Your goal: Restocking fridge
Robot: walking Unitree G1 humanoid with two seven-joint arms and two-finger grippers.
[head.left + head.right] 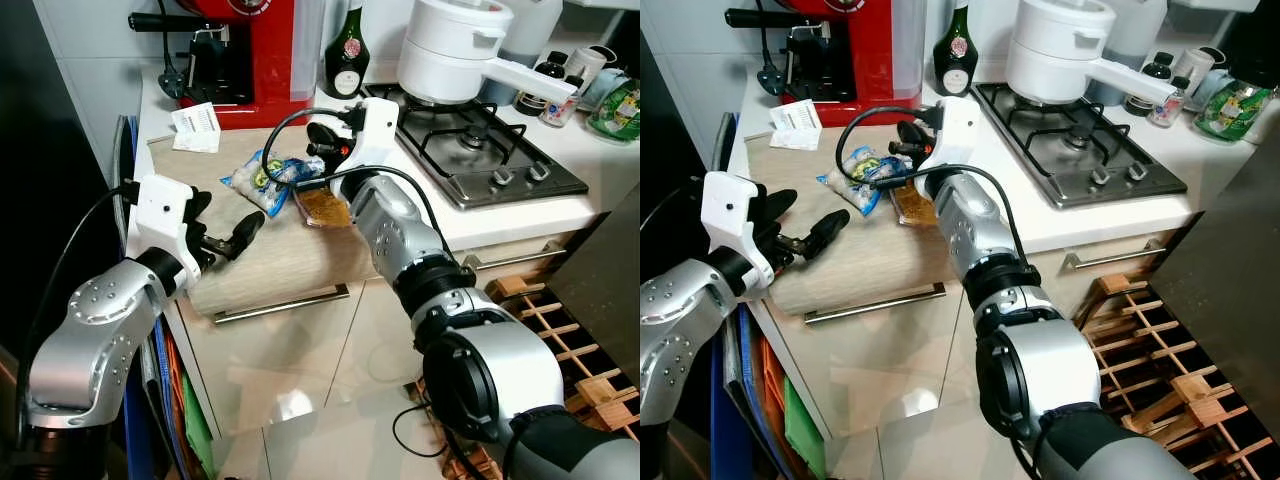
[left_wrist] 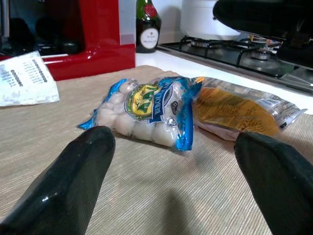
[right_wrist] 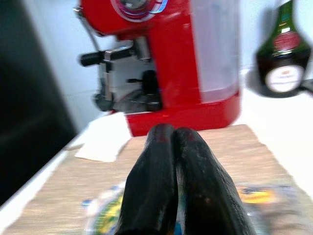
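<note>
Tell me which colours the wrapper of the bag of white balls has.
The bag of white balls has a blue wrapper with a yellow-green label; the left wrist view shows it best.

Blue-and-white bag (image 2: 146, 110): carried a yellow-green emblem and white lettering on a blue band, too blurred to read.
Green bottle (image 2: 147, 27): bore a pale oval label whose print stayed illegible (a red seal sat above it).
Paper slip (image 2: 27, 78): showed rows of small dark print, unreadable.
Orange packet (image 2: 234, 110): no legible wording.
</note>
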